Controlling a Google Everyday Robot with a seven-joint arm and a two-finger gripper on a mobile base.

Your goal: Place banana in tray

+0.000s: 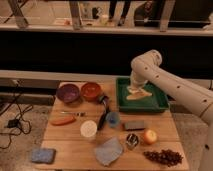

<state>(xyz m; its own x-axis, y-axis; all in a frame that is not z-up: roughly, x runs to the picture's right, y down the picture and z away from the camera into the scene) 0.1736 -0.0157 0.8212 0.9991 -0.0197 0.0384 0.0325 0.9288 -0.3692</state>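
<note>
The green tray (162,104) sits at the back right of the wooden table. The pale yellow-tan banana (143,95) is held in the air over it, stretching right from the gripper. My white arm comes in from the right and bends down over the tray's left half. The gripper (135,91) is at the banana's left end, shut on it, well above the tray floor.
A purple bowl (68,93) and a red-brown bowl (91,90) stand left of the tray. Nearer are an orange carrot piece (62,120), a white cup (88,129), a blue cup (113,118), a grey sponge (134,124), an orange fruit (149,136), a grey cloth (108,150) and a blue sponge (42,155).
</note>
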